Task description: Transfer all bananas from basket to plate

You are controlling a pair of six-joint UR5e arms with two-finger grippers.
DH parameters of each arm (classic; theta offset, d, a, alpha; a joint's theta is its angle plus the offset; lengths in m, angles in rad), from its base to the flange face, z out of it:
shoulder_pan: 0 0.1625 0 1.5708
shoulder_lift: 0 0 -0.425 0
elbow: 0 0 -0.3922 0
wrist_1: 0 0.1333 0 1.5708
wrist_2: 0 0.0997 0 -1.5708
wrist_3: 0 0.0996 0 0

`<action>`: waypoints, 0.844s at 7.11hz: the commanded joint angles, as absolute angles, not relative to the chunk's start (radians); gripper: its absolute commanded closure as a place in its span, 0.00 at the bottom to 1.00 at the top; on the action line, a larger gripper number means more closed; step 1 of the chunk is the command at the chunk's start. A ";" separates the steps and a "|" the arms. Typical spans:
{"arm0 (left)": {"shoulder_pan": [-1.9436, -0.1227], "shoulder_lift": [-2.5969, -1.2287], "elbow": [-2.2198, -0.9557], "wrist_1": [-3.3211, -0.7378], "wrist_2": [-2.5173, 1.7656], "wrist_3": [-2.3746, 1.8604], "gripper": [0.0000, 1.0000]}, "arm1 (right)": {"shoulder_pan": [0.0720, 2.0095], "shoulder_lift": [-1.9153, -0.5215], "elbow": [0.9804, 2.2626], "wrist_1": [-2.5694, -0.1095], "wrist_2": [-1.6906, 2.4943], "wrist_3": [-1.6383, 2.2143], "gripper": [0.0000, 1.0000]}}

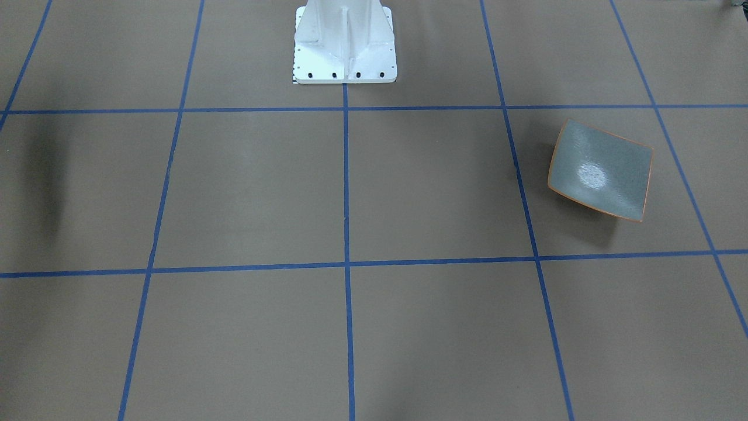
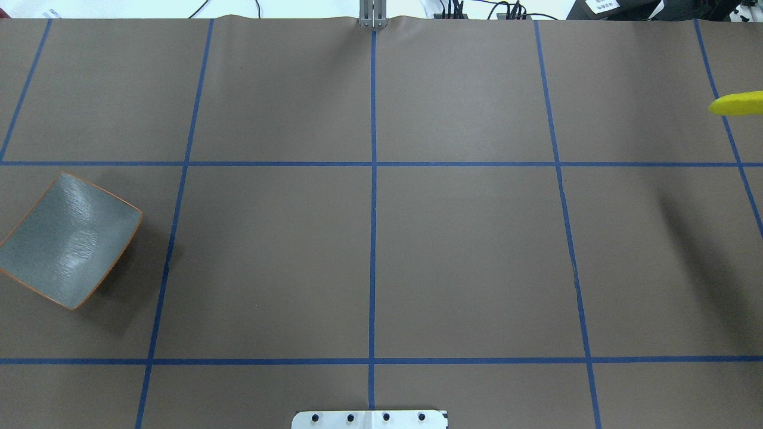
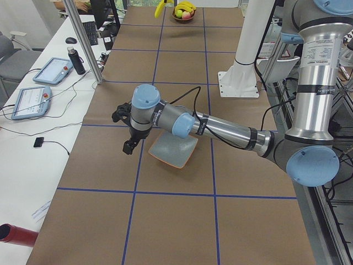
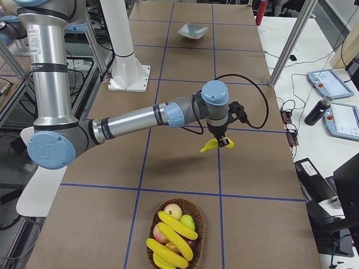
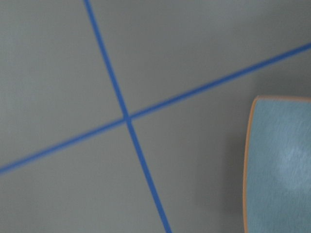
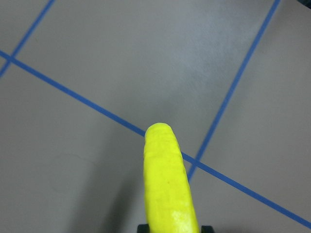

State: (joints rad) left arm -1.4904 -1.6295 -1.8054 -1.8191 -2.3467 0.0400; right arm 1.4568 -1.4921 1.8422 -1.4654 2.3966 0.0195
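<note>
Table's (image 4: 112, 213) right end, nearest: basket (image 4: 200, 221) w/ several bananas (image 4: 176, 228) in it, plus round red & green fruit (image 4: 173, 211). Next along, right gripper (image 4: 220, 141) hangs above the table, jaws clamped on one banana (image 6: 167, 189). That banana is in the air, roughly level, on the operators' side, free tip over a blue tape crossing (image 6: 190, 162). Far end, nr the table's left edge: plate (image 2: 65, 238), mid-depth, askew to the tape lines. Left gripper (image 3: 128, 147) hangs high above the table, off beside the plate, on its side away from the robot, not touching. Its jaws: wide open.
</note>
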 commanded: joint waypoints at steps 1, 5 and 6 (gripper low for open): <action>-1.357 -1.672 -1.806 -1.995 -2.350 -0.351 0.00 | 1.308 -1.378 1.868 -1.351 2.384 0.437 1.00; -1.123 -1.845 -1.807 -2.244 -2.349 -1.014 0.00 | 1.091 -1.200 1.894 -1.214 2.265 0.999 1.00; -1.086 -1.880 -1.810 -2.259 -2.344 -1.249 0.00 | 1.016 -1.154 1.893 -1.174 2.188 1.102 1.00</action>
